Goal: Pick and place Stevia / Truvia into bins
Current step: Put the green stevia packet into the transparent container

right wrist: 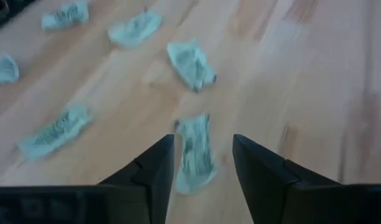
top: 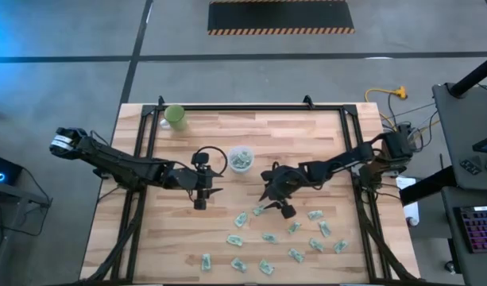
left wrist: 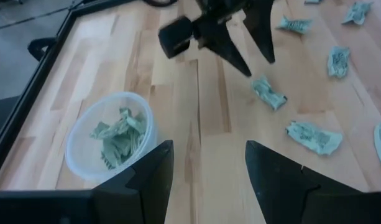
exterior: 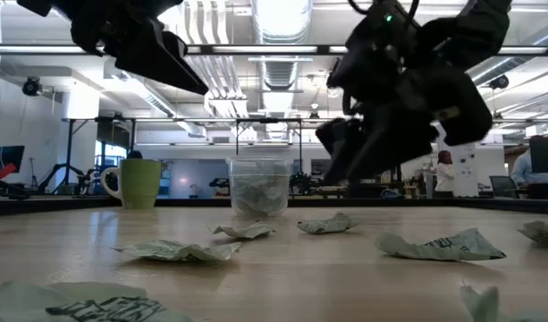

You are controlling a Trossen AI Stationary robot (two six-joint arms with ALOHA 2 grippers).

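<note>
The right gripper [right wrist: 202,162] hangs over the wooden table [right wrist: 314,68] with fingers parted, a crumpled Stevia packet [right wrist: 195,152] lying between them (five more packets lie scattered beyond).

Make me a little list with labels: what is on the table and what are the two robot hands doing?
Table: wooden table
Clear cup: clear cup near the middle, with some packets already inside
Loose packets: green and white packets scattered on the wood, mostly on the right arm's side
Green mug: green mug at the far edge, not in use
Right gripper: right gripper open, fingers either side of one packet lying on the table
Left gripper: left gripper open, empty, beside the clear cup
</note>
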